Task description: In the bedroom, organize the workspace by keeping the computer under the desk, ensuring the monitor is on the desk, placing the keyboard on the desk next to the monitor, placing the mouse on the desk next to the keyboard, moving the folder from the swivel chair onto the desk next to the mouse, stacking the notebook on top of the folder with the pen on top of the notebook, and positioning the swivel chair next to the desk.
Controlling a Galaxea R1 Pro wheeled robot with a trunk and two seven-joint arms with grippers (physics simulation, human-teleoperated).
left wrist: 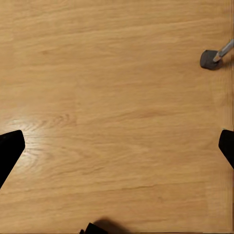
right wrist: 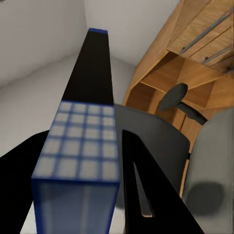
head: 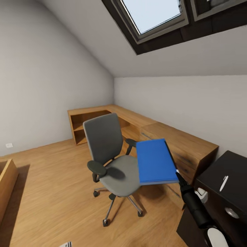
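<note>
Your right arm (head: 197, 207) reaches forward and up, its gripper (head: 177, 173) clamped on the folder's (head: 155, 161) edge. Your left gripper (left wrist: 117, 146) faces down, fingers (left wrist: 9, 151) spread wide.

Room: pale grey walls, sloped ceiling with a skylight (head: 152, 15), light wood floor (head: 51, 192).
Chair (head: 111, 161): grey, upright on its wheeled base, mid-floor, in front of the long wood shelf unit (head: 144, 127) along the walls.
Folder (head: 155, 161): bright blue, held flat in the air just beside the chair seat, gripped at its near edge by the right tool (head: 178, 175).
Worktop (head: 226, 178): glossy black, low right corner; a pale pen (head: 223, 183) lies on it.
</note>
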